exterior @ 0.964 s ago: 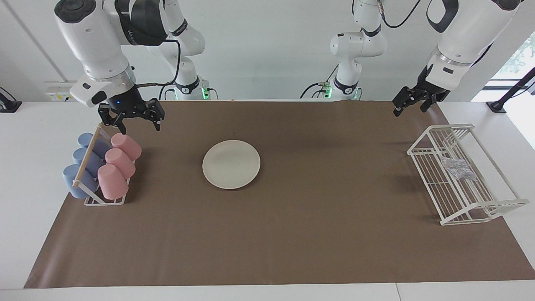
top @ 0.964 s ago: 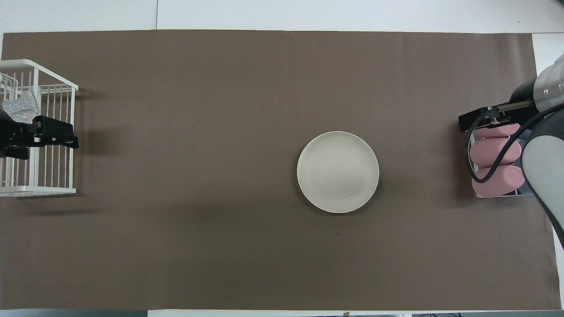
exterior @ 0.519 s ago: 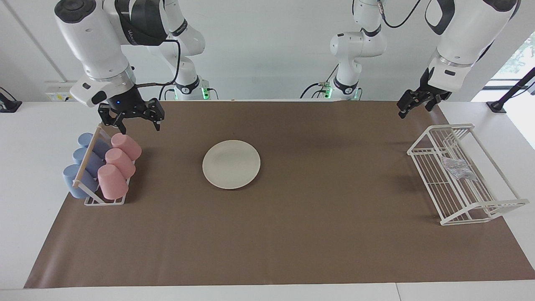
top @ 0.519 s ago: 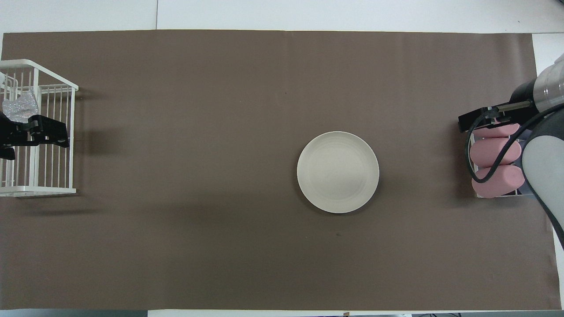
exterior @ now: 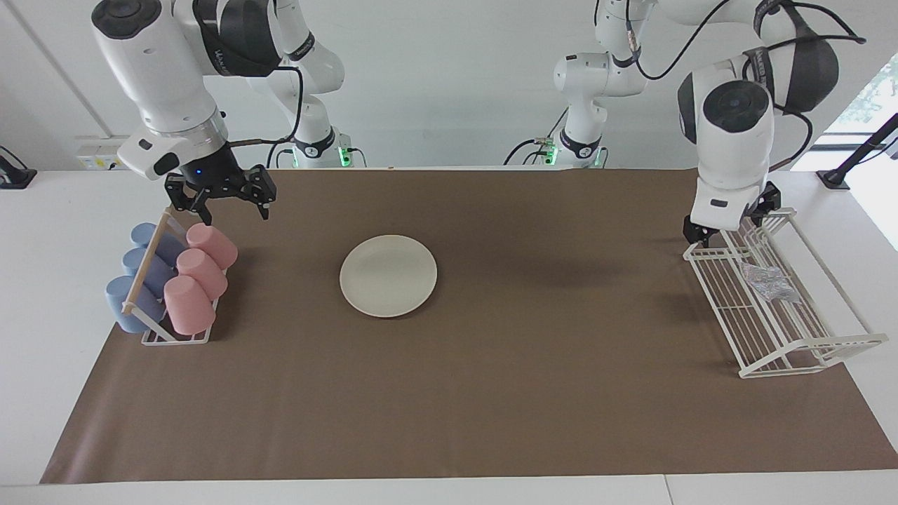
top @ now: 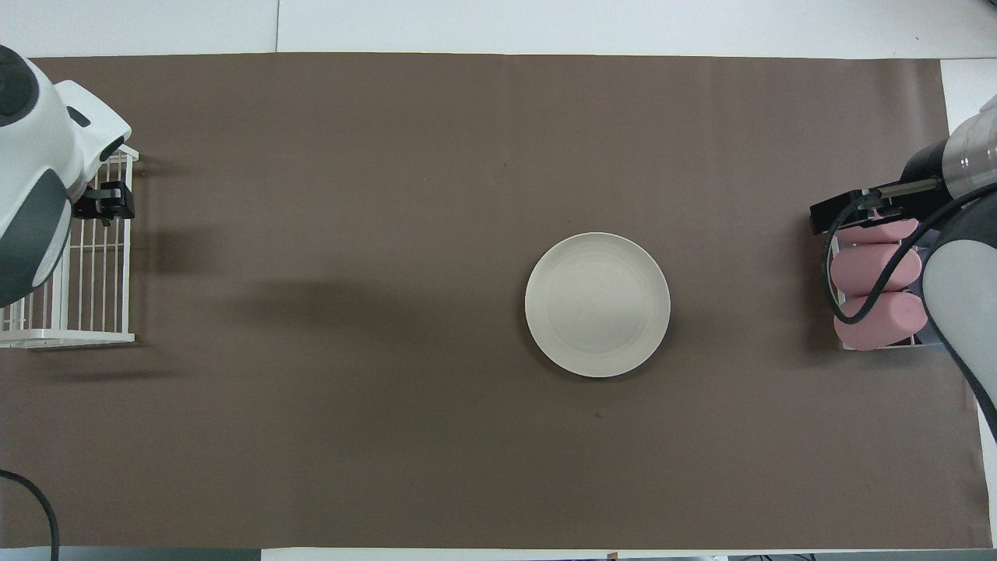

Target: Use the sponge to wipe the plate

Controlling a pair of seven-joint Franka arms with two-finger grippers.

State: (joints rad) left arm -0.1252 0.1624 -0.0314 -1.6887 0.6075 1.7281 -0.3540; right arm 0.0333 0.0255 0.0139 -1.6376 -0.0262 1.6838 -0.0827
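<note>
The left gripper [exterior: 729,223] has come down from above the worktop's edge and now hangs low over the end of the white wire rack [exterior: 828,347] that lies nearest to the robots; a second ago it was higher and pointed toward the middle of the worktop. Its fingers stand apart and hold nothing. The sponge [exterior: 768,283] lies inside this rack, a little farther from the robots than the gripper, and it is not yet touched. In the overhead view the arm's white body now covers the sponge. I judge this as the approach to pick up the sponge, so the wiping has not begun. The plate [exterior: 388,275] rests flat on the brown mat [exterior: 491,393] near the middle of the worktop, nearer to the right arm's end, and it has not moved. The right gripper [exterior: 223,198] waits over the cup rack [exterior: 165,337] with its pink cups [exterior: 200,277] and blue cups [exterior: 137,280], fingers apart and empty.
</note>
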